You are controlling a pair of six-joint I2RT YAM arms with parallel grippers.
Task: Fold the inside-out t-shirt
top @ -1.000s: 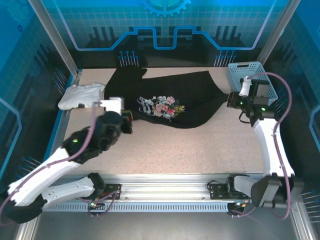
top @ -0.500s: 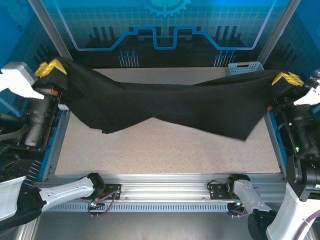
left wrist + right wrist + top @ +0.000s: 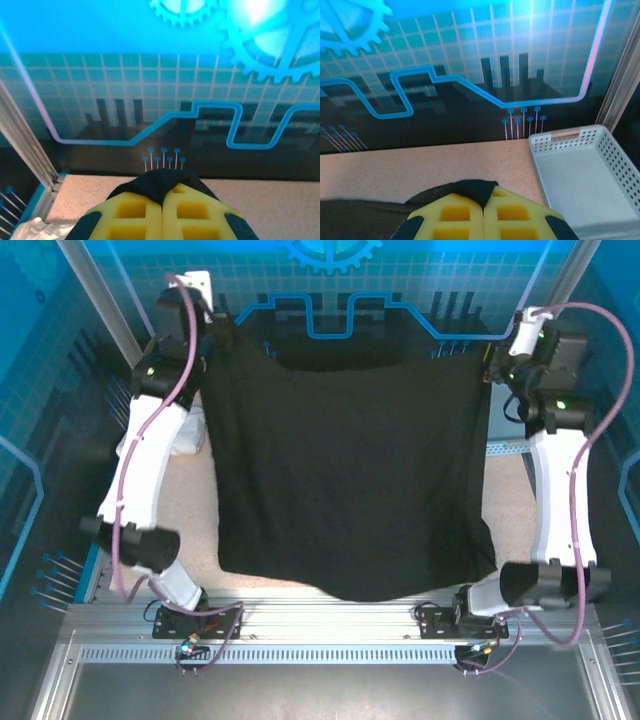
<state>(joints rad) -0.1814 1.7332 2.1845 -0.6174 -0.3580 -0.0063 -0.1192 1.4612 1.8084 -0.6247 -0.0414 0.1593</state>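
Observation:
The inside-out t-shirt (image 3: 345,480) hangs as a wide black sheet, stretched between both raised arms, plain black side toward the top camera. Its lower hem droops to the near table edge. My left gripper (image 3: 212,332) is shut on the shirt's upper left corner, and black cloth (image 3: 159,182) bulges out between its yellow fingers (image 3: 130,212). My right gripper (image 3: 487,362) is shut on the upper right corner; a black fold (image 3: 467,191) sticks out from its yellow fingers (image 3: 507,215).
A white folded garment (image 3: 188,435) lies at the table's left edge, partly behind the left arm. A pale perforated basket (image 3: 585,175) sits at the back right corner. The speckled tabletop (image 3: 200,530) shows left of the shirt.
Both arms rose and moved back, lifting the shirt from a low sagging band into a tall hanging sheet. One second ago it lay on the table with its floral print showing.

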